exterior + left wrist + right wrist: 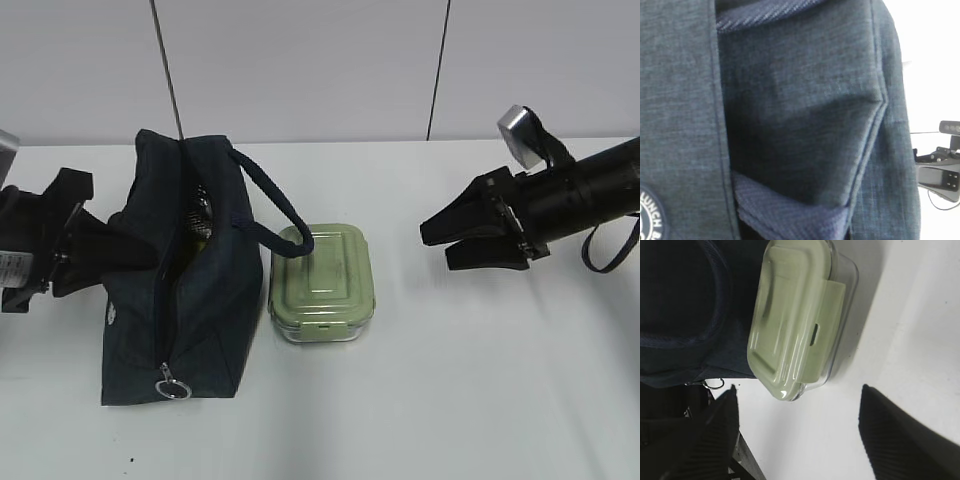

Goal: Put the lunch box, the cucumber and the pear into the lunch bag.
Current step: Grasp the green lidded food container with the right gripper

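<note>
Lunch bag (185, 290): lay on the white counter (450, 380), zipper partly open along its top; metal ring pull (172, 385) at the near end; one loop handle (268, 205) arched over towards the lunch box; small white side mark (111, 313) on the flank facing the left arm; something pale and speckled showed in the opening, not identifiable.

Lunch box (323, 283): stood on the counter just beside the lunch bag, on the side away from the left arm; pale green lid on, clear base visible below it; front clip (826, 330) closed; the bag's handle rested over its far corner; outside the bag.

Cucumber: could not be made out in any view.

Pear: could not be made out in any view.

Left gripper (95, 240): pressed against the lunch bag's flank; the wrist view was filled with navy fabric, so whether it gripped the cloth or how wide it stood could not be told.

Right gripper (455, 240): hung well apart from the lunch bag, beyond the lunch box; jaws spread wide; nothing between them; both fingers (905, 440) clear of the box in the wrist view.
</note>
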Available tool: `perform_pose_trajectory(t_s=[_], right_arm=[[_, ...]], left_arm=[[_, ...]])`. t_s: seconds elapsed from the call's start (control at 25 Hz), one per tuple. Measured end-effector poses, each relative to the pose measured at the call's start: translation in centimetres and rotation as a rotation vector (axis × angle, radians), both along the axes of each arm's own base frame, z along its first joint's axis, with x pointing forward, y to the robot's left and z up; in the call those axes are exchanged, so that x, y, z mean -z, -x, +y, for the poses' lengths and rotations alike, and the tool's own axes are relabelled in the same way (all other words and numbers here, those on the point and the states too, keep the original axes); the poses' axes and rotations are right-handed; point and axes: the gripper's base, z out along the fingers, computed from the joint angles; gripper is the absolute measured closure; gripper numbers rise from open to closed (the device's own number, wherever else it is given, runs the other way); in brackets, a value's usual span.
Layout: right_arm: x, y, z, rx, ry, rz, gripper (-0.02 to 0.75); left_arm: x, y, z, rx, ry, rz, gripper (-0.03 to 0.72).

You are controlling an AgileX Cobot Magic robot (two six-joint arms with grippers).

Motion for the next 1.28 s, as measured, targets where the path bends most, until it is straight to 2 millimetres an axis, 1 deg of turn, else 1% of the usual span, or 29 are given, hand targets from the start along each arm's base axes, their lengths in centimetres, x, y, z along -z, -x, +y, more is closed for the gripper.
perform_pose_trajectory(t_s=[0.12, 0.4, 0.48, 0.64, 0.8, 0.88, 1.04, 1.16, 1.28], right_arm=[[0.4, 0.0, 0.7, -0.025, -0.002, -0.020, 0.163], [0.1, 0.0, 3.4, -0.077, -0.040, -0.084, 0.162], [0.2, -0.1, 4.1, -0.076, -0.023, -0.100, 0.160], [0.6, -0.5, 4.7, -0.050, 0.011, -0.114, 0.116], [2.2, -1.4, 4.9, -0.026, -0.030, -0.075, 0.097], [3.5, -1.8, 5.0, -0.015, -0.043, -0.041, 0.097], [5.5, -2.1, 5.1, 0.005, -0.061, 0.007, 0.097], [6.0, -2.3, 5.6, -0.006, -0.062, 0.011, 0.097], [5.7, -2.6, 6.5, -0.026, -0.059, -0.007, 0.097]], left_arm=[[0.0, 0.0, 0.0, 0.000, 0.000, 0.000, 0.707], [0.0, 0.0, 0.0, 0.000, 0.000, 0.000, 0.707], [0.0, 0.0, 0.0, 0.000, 0.000, 0.000, 0.707], [0.0, 0.0, 0.0, 0.000, 0.000, 0.000, 0.707], [0.0, 0.0, 0.0, 0.000, 0.000, 0.000, 0.707], [0.0, 0.0, 0.0, -0.001, -0.001, 0.000, 0.707], [0.0, 0.0, 0.0, 0.000, -0.001, 0.000, 0.707], [0.0, 0.0, 0.0, 0.002, -0.002, 0.000, 0.707], [0.0, 0.0, 0.0, 0.003, -0.003, 0.000, 0.707]])
